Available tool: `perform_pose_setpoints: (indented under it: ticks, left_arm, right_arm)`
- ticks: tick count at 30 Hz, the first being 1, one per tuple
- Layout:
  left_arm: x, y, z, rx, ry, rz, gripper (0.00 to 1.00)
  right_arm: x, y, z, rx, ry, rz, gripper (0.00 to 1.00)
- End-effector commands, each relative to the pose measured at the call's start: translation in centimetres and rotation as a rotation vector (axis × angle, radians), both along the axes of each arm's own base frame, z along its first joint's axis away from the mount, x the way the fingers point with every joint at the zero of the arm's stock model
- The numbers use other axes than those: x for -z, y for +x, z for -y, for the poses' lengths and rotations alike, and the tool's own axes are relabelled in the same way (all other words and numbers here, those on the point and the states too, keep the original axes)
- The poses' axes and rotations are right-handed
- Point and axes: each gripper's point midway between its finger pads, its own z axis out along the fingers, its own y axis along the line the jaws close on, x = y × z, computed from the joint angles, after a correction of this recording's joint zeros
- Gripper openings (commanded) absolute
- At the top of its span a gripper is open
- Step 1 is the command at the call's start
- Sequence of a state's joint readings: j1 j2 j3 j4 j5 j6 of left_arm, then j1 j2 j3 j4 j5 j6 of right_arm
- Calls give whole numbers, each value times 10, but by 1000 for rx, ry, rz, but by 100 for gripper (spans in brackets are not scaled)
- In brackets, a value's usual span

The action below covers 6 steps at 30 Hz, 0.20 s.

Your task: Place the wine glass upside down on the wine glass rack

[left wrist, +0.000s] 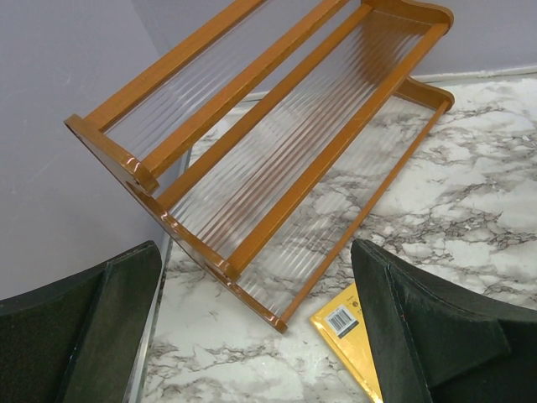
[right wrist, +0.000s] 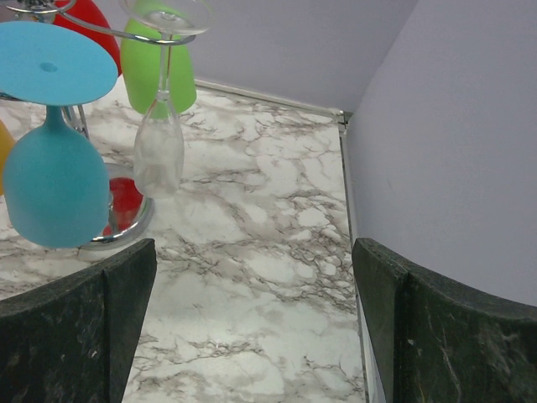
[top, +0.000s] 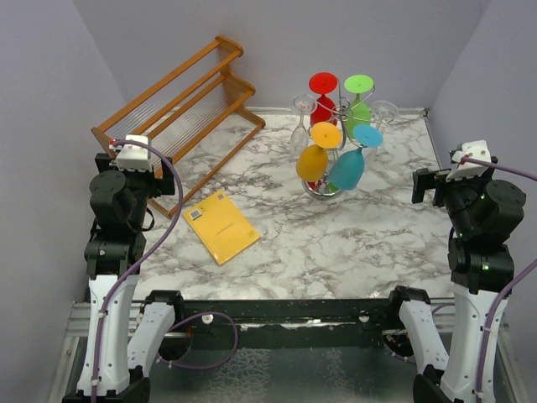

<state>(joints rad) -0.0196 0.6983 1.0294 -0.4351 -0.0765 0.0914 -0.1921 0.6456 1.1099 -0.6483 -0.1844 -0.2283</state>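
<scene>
Clear glass (right wrist: 159, 155) hangs inverted (right wrist).

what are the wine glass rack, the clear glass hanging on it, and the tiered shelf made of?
Wine glass rack: polished metal wire, mirror-bright base.
Clear wine glass: transparent; glass or plastic, cannot tell.
Tiered rack: glossy varnished wood frame, clear ribbed slats, likely plastic.

Robot lab booth: plain lilac walls (top: 277, 34) around marble-print tabletop (top: 336, 243).
</scene>
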Motion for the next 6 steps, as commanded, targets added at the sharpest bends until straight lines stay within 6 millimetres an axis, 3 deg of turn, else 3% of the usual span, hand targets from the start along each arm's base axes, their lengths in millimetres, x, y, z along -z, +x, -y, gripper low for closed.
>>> perform_pose_setpoints:
  ticks: [1,6]
  left_arm:
    - [-7,0,-4,-20,-4,35,99]
    - [-8,-1,-5,-26,-5,36,99]
  right_arm:
    - [-7,0,4,23,8,36,100]
    - [-7,0,3,18,9,34,100]
